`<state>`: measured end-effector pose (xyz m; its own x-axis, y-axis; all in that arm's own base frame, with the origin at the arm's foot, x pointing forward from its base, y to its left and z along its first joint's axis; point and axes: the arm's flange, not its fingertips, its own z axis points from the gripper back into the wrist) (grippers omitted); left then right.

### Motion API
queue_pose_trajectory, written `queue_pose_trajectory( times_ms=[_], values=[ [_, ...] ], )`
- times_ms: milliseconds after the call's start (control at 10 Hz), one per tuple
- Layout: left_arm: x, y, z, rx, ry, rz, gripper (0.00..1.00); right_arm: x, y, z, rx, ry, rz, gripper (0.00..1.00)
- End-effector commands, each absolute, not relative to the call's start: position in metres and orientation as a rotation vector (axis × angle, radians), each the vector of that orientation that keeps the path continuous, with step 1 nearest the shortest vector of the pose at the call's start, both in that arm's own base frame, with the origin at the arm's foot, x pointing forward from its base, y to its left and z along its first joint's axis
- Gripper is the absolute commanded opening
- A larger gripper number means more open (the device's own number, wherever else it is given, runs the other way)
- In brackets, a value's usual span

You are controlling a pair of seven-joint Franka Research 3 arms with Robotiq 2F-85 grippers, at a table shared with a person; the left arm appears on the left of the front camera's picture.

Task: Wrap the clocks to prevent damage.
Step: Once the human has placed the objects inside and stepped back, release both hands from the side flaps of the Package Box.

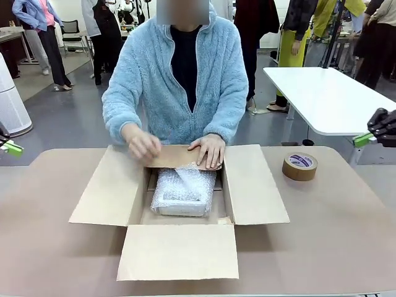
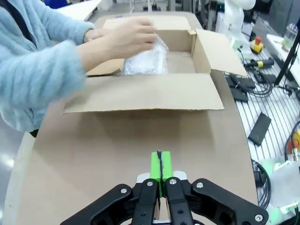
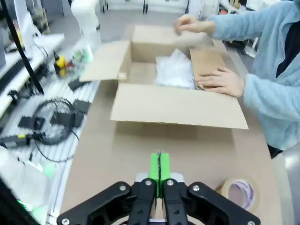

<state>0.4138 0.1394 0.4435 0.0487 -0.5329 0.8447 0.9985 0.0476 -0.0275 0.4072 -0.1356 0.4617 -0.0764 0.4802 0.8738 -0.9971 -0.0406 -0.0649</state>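
Over the tan table (image 1: 334, 235), left end effector (image 2: 160, 157) and right end effector (image 3: 159, 159) are pressed together.

1. Brightly and evenly lit from overhead, with only faint, soft shadowing beneath the cardboard box (image 1: 257, 185) flaps.
2. Smeared by motion at the person's hand (image 1: 142, 143), centre of the front view; likewise at upper centre of the right wrist view.
3. Speckled with small glints across the bubble-wrapped clocks (image 1: 184, 192).
4. Nearly washed out at the white table (image 1: 328, 93), upper right.
5. Bowed and softer toward the wrist-view edges.
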Motion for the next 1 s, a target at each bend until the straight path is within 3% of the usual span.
queue_pose_trajectory(
  times_ms=[0,500,600,900],
  values=[
    [0.417,0.146,0.437,-0.836,-0.848,-1.353,0.00,0.431,-0.148,0.447,0.885,-0.851,1.408,0.01],
    [0.423,0.127,0.438,-0.767,-0.712,-1.492,0.00,0.437,-0.141,0.441,0.815,-0.822,1.441,0.01],
    [0.422,0.131,0.434,-0.839,-0.776,-1.393,0.00,0.437,-0.148,0.425,0.891,-0.813,1.410,0.01],
    [0.422,0.131,0.434,-0.839,-0.776,-1.393,0.00,0.437,-0.148,0.425,0.891,-0.813,1.410,0.01]
  ],
)
